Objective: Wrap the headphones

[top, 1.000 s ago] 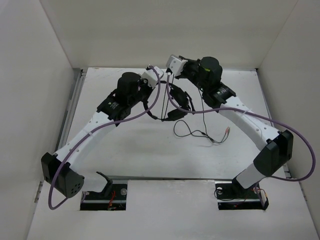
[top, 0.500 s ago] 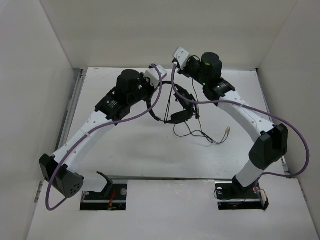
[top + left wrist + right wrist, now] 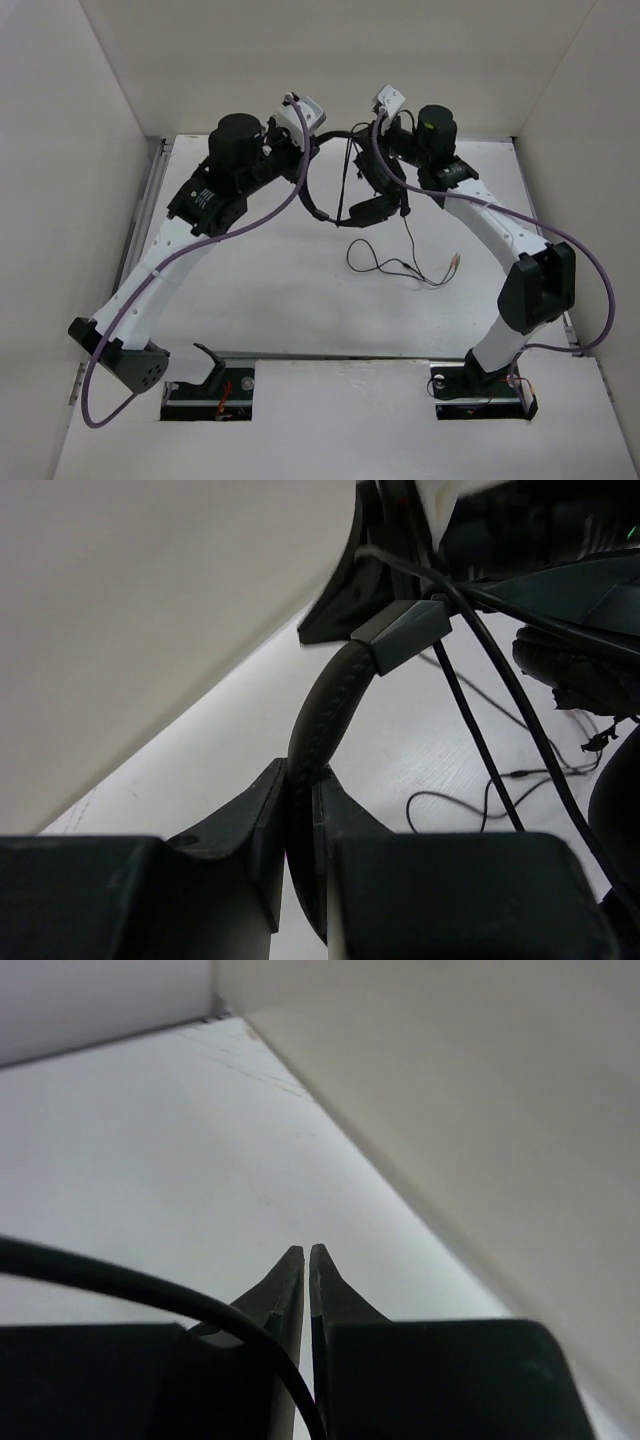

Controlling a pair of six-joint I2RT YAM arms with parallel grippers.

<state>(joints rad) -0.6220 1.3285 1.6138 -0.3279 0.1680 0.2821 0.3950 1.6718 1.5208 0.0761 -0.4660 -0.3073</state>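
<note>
Headphones (image 3: 372, 210) hang near back wall (image 3: 350, 60), left gripper (image 3: 300, 790) pinching band (image 3: 322, 705); right gripper (image 3: 306, 1260) pressed together.

Black headphones (image 3: 371, 211) hang lifted, thin cable (image 3: 386, 266) trailing below.

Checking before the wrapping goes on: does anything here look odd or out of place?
An ear pad looks torn. The left gripper clamps the headphones by the band, held up above the table. The cable looks untidy: its tail sprawls loosely on the table, plugs unwrapped.
</note>
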